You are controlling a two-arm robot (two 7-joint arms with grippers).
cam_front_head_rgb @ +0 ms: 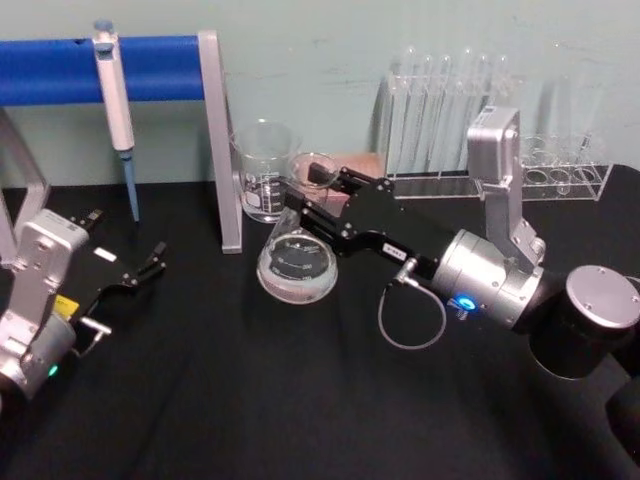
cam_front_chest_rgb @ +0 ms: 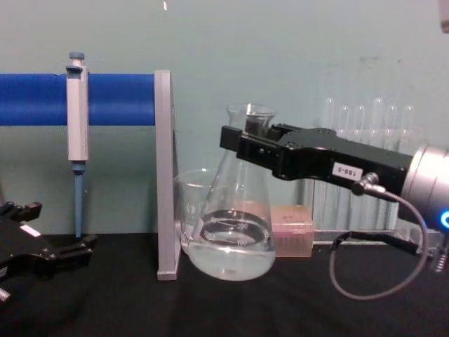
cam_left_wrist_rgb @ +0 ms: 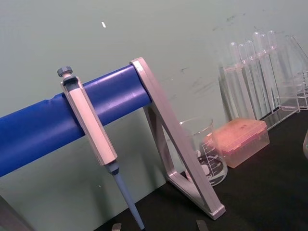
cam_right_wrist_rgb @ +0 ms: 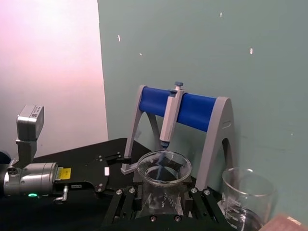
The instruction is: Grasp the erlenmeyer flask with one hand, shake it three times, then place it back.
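Our right pincer [cam_front_chest_rgb: 251, 140] is clamped on the flask [cam_front_chest_rgb: 231, 232] neck, so we shake gently, clear of the beaker [cam_front_chest_rgb: 186, 210], while the left pincer [cam_front_head_rgb: 125, 234] rests with fingers apart.

— What do we make of the erlenmeyer flask [cam_front_chest_rgb: 235, 210]?

— Clear glass, smooth and glossy, with bright highlights on its base. The beaker [cam_front_head_rgb: 265, 170], at eleven o'clock from it in the head view, looks like the same glass.

— And the right gripper [cam_front_chest_rgb: 245, 140]?

— We read it as matt black plastic with a small white paper-like label [cam_front_chest_rgb: 349, 170]. Its wrist [cam_front_head_rgb: 485, 275] is satin silver metal.

— The table [cam_front_head_rgb: 250, 400]?

— Matt black, and cloth-like to us.

— Toward ten o'clock?

— The stand's bar [cam_front_head_rgb: 50, 70] is smooth, glossy blue and its upright [cam_front_head_rgb: 220, 140] is dull grey metal. The pipette [cam_front_head_rgb: 115, 100] is pale, smooth plastic.

— One o'clock?

— We see clear, shiny test tubes [cam_front_head_rgb: 440, 100] and a translucent pink plastic box [cam_front_chest_rgb: 291, 228].
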